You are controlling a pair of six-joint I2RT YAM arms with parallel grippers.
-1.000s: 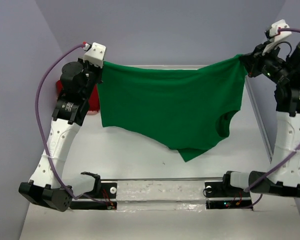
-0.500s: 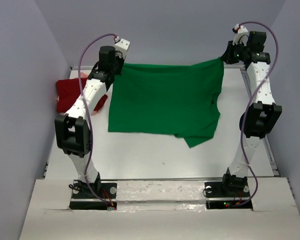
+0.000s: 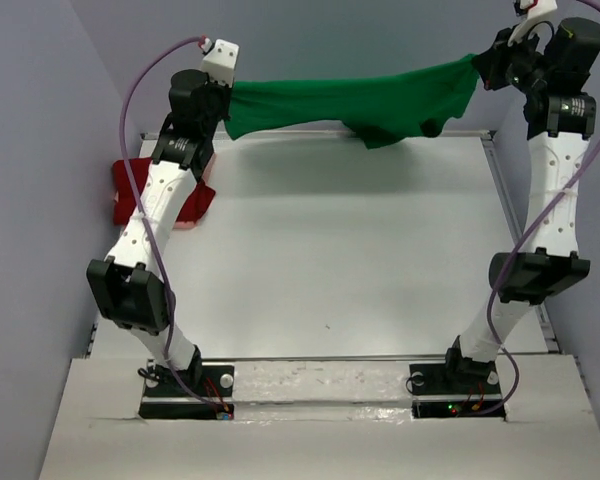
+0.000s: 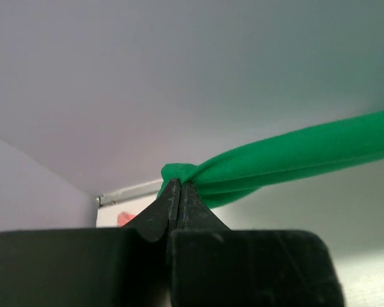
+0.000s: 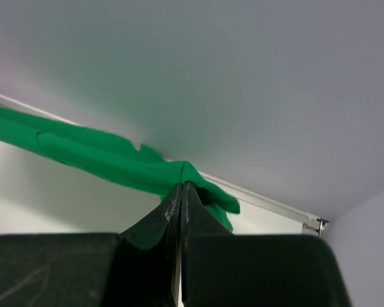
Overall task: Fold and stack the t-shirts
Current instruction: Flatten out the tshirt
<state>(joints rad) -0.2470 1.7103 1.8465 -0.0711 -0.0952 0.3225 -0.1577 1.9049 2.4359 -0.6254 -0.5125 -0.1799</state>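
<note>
Top external view: the green t-shirt point(image 3: 355, 100) is seen stretched in the air between the two arms, above the far edge of the table point(image 3: 330, 260). A bunched fold sags from its middle-right.
Left claw: the left gripper point(image 3: 226, 96) is pressed together on one end of the green cloth. A small wad of fabric is shown pinched at its tips in the left wrist view.
Right claw: the right gripper point(image 3: 480, 68) is likewise closed on the opposite end, as is shown in the right wrist view.
Long axis: the shirt is drawn out as a rope-like band running left to right, from one claw to the other.
Direction from the claws: the cloth leads off rightward from the left claw and leftward from the right claw. Neither arm can be called nearer, since each end is held.
Other shirt: the dark red t-shirt point(image 3: 130, 185) is seen crumpled on the table beside the left arm, untouched by the green cloth.
Step judged: the shirt is held up for spreading, and no fold has yet been made.
Coming move, judged: both ends would need to be lowered together, kept apart and level, so that the cloth is laid flat.
Risk: the bunched middle may be set down creased.
</note>
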